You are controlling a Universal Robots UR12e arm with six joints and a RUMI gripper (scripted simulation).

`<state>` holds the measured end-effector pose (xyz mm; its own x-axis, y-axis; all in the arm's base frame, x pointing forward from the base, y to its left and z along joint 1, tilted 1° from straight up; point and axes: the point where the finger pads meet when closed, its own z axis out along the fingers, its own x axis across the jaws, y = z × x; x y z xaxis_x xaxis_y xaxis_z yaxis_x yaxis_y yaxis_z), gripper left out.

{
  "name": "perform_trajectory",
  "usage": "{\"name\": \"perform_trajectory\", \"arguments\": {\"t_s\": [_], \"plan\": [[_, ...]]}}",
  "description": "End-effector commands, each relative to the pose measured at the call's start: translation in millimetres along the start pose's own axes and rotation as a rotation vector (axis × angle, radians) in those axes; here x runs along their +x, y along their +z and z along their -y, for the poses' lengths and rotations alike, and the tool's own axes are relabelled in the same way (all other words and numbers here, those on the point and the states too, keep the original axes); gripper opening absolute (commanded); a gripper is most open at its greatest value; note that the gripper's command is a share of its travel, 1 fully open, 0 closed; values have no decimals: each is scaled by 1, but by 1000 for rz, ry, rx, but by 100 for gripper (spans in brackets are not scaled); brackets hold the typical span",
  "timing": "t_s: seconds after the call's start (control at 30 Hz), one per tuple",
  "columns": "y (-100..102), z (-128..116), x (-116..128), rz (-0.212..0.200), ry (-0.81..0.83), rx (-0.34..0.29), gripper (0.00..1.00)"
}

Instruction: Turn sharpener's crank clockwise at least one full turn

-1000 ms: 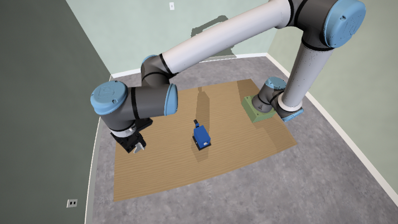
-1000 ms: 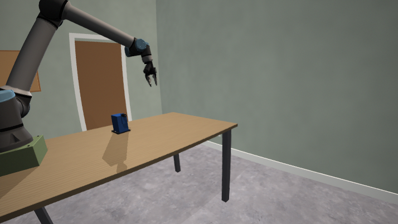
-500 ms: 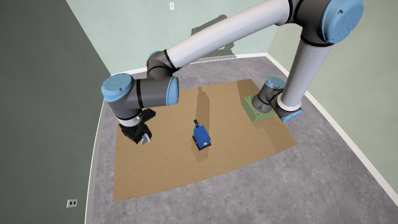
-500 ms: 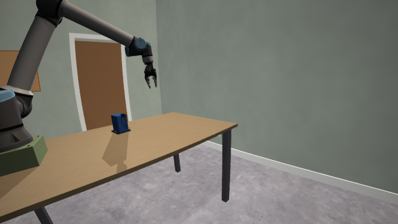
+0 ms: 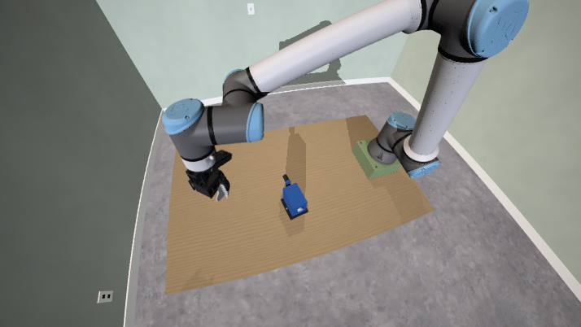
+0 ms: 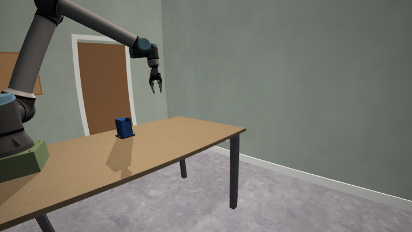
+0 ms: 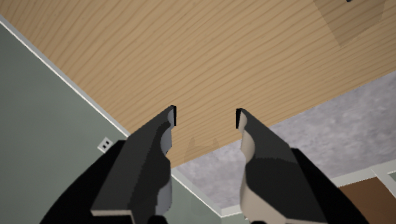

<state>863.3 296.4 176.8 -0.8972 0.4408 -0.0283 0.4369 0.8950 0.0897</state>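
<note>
The turning has not started yet.

The blue sharpener [image 5: 294, 198] sits on the table [image 5: 228, 252], with its little black crank [image 5: 286, 179] on one end. The gripper [image 6: 156, 86] hangs high above the table, well apart from the sharpener, partly open and holding nothing. Reaching, grabbing and turning are all left.
</note>
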Motion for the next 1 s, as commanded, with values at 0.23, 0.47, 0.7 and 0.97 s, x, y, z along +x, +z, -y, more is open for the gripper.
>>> {"name": "perform_trajectory", "arguments": {"t_s": [0.23, 0.47, 0.7, 0.97], "plan": [[8, 40, 4, -50, -88, -8, 32], [14, 67, 9, -81, -142, -17, 32], [18, 86, 13, -112, -196, -30, 32], [24, 110, 20, -141, -249, -46, 32]]}}
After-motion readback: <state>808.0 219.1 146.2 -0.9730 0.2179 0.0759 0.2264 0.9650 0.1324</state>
